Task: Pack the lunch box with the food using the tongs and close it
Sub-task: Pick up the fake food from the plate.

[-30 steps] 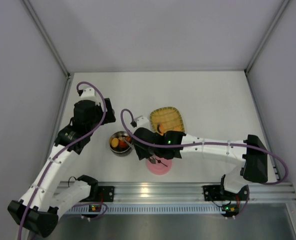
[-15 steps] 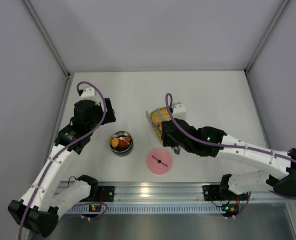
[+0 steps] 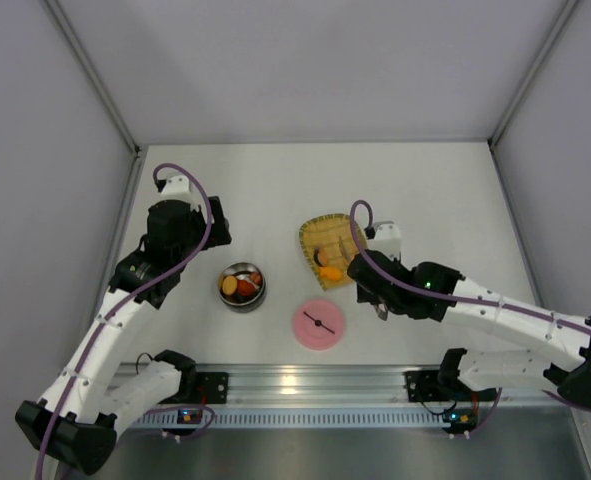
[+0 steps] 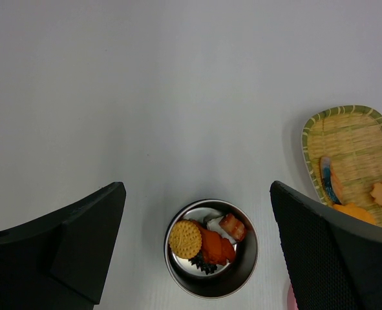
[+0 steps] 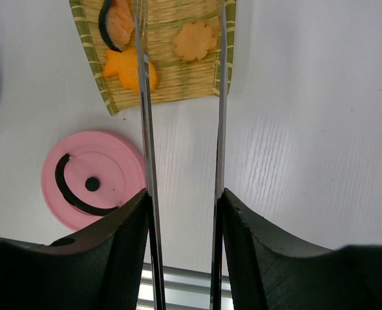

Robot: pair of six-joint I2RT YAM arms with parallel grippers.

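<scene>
**Inspector:** Right gripper point(image 5: 184, 200), condition?

**Assistant:** Its two black fingers press against the outer sides of the tongs point(image 5: 146, 142), one finger on each arm. The tongs are held, and their arms run parallel with a clear gap between them.

**Inspector:** Where do the tongs reach?

**Assistant:** They extend over the yellow woven tray point(image 5: 178, 77). One arm crosses above an orange piece point(image 5: 131, 70). The tips run out of the wrist view, so I cannot tell whether they touch anything.

**Inspector:** What else is on the tray?

**Assistant:** A flower-shaped biscuit piece point(image 5: 194, 40) and an orange piece with a dark edge point(image 5: 116, 22).

**Inspector:** Left gripper point(image 4: 196, 187)?

**Assistant:** Its fingers are spread wide with nothing between them. It hangs above the table, and the lunch box point(image 4: 211, 289) is below it.

**Inspector:** Where is the lunch box, and what is in it?

**Assistant:** It stands uncovered on the table, to the left of the tray and apart from it. Inside are a round cracker point(image 4: 185, 239), orange-red pieces point(image 4: 213, 247) and a reddish-brown piece point(image 4: 233, 227).

**Inspector:** The lid?

**Assistant:** The pink lid point(image 5: 113, 161) lies flat on the table with its black handle up. It is near the tray's front edge, between the lunch box and the right gripper.
</scene>
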